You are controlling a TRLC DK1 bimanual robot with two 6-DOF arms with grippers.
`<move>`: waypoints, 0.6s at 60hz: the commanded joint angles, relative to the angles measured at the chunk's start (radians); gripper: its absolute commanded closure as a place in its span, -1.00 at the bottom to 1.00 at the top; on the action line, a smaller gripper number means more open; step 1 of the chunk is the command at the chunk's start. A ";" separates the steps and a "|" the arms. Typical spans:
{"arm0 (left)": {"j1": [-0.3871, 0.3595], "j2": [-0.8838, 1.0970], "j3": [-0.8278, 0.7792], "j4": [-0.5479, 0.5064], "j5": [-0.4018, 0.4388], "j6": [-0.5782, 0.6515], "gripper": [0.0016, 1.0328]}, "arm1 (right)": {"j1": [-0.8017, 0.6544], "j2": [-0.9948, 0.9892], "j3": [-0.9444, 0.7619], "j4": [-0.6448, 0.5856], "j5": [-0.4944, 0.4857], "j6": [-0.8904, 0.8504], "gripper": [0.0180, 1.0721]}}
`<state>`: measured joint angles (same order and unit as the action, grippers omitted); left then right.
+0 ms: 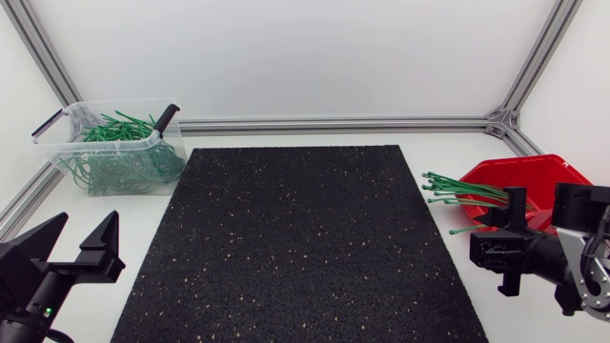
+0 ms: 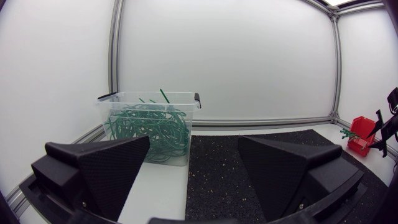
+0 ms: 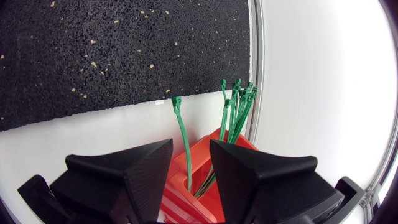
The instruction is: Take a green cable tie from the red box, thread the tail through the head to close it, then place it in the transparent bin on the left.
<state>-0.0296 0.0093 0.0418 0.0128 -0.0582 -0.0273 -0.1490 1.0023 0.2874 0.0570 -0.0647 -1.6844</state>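
Note:
The red box (image 1: 519, 176) sits at the right side of the table, with a bundle of green cable ties (image 1: 457, 188) sticking out of it toward the mat. My right gripper (image 1: 496, 243) hangs over the box's front corner. In the right wrist view its fingers stand apart (image 3: 189, 168) above the red box (image 3: 199, 155). A single green tie (image 3: 181, 137) runs up out of the gap between them, beside the bundle (image 3: 236, 106). The transparent bin (image 1: 57, 143) at the back left holds several closed green ties. My left gripper (image 1: 81, 243) rests open and empty at the front left.
A black speckled mat (image 1: 295, 238) covers the middle of the table between bin and box. An aluminium frame rail runs along the back edge and down both sides. In the left wrist view the bin (image 2: 149, 96) stands ahead of the open fingers (image 2: 194, 168).

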 commanded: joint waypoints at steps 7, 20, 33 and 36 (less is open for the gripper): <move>0.000 0.012 -0.039 -0.027 -0.003 -0.022 -0.92 | 0.016 0.056 -0.036 0.064 0.013 -0.028 0.01; 0.003 0.012 -0.039 -0.028 -0.003 -0.022 -0.92 | 0.029 0.150 -0.037 0.153 0.032 -0.024 0.05; 0.000 0.015 -0.039 -0.028 -0.003 -0.022 -0.92 | 0.031 0.177 -0.031 0.181 0.036 -0.024 0.22; 0.000 0.017 -0.039 -0.028 -0.003 -0.022 -0.92 | 0.031 0.183 -0.031 0.190 0.036 -0.024 0.38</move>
<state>-0.0296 0.0143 0.0418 0.0124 -0.0582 -0.0273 -0.1253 1.1698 0.2707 0.2249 -0.0353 -1.6844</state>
